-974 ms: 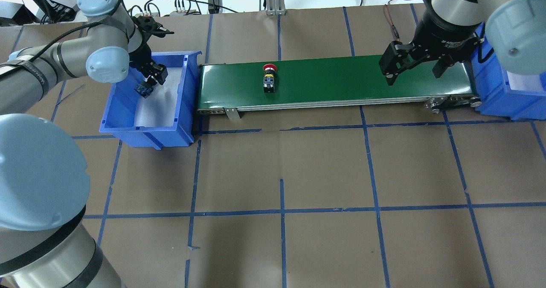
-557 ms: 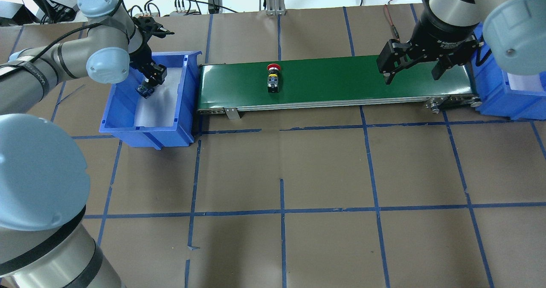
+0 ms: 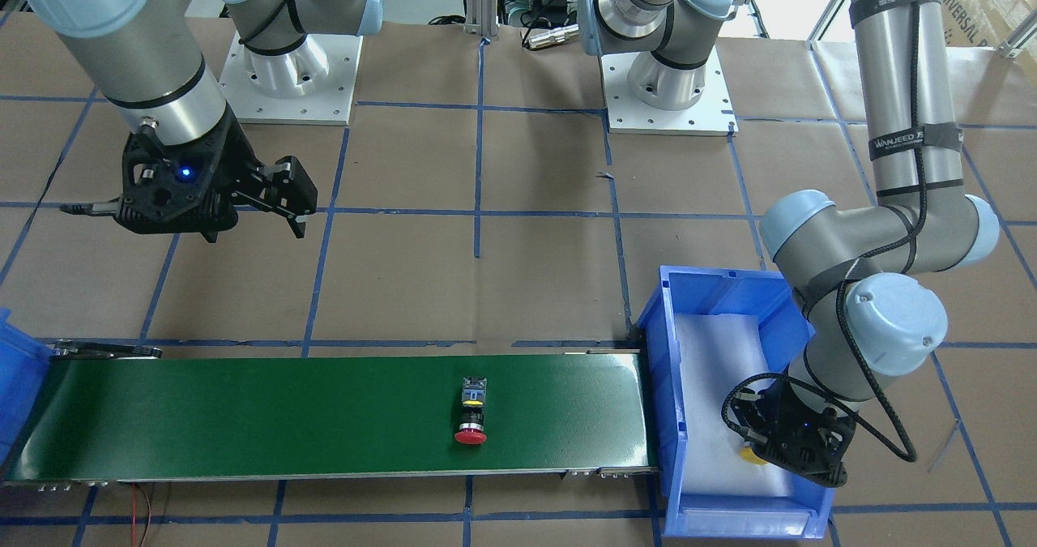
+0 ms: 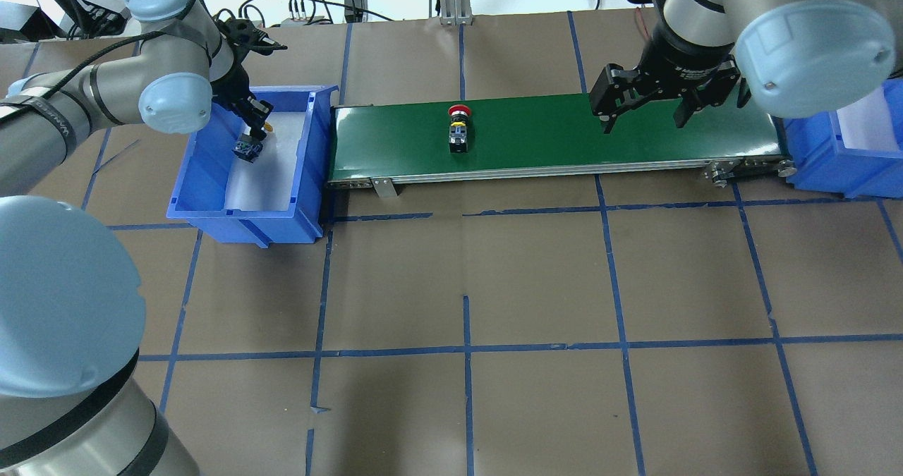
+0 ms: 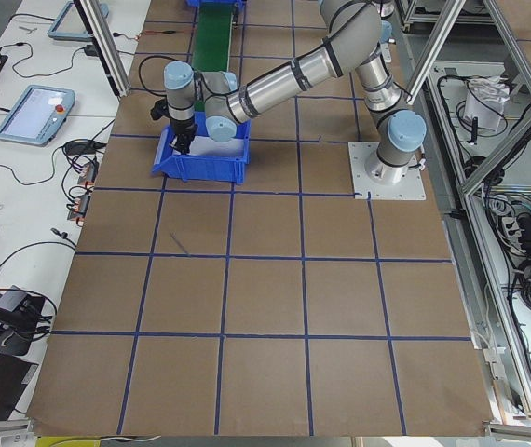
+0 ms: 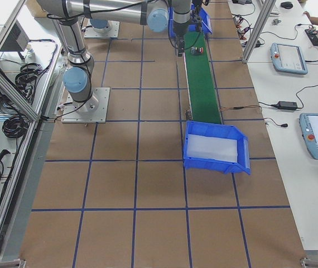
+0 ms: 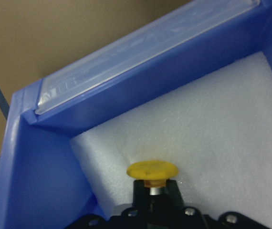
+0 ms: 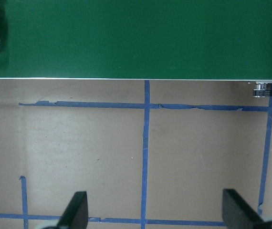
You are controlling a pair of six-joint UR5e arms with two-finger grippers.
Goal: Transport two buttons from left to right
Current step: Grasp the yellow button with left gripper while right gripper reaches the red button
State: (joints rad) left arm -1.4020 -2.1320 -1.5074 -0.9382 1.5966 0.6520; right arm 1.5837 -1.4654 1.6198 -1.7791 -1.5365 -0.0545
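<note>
Nearest us, the left gripper (image 3: 798, 450) is clamped on the yellow button (image 7: 152, 170), held over the foam by the far left corner of the blue bin (image 4: 240, 215). Beyond, we see the red button (image 4: 458, 127) lying left of the middle of the green belt (image 4: 550, 137). The right gripper (image 4: 643, 123) hangs spread wide and empty by the belt's right half.

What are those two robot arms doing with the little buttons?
They are moving two buttons from the left side to the right. The left gripper holds the yellow button inside the left blue bin. The red button already lies on the green conveyor belt, nearer the left bin's end. The right gripper hangs open and empty above the belt's other end, near the right blue bin.
</note>
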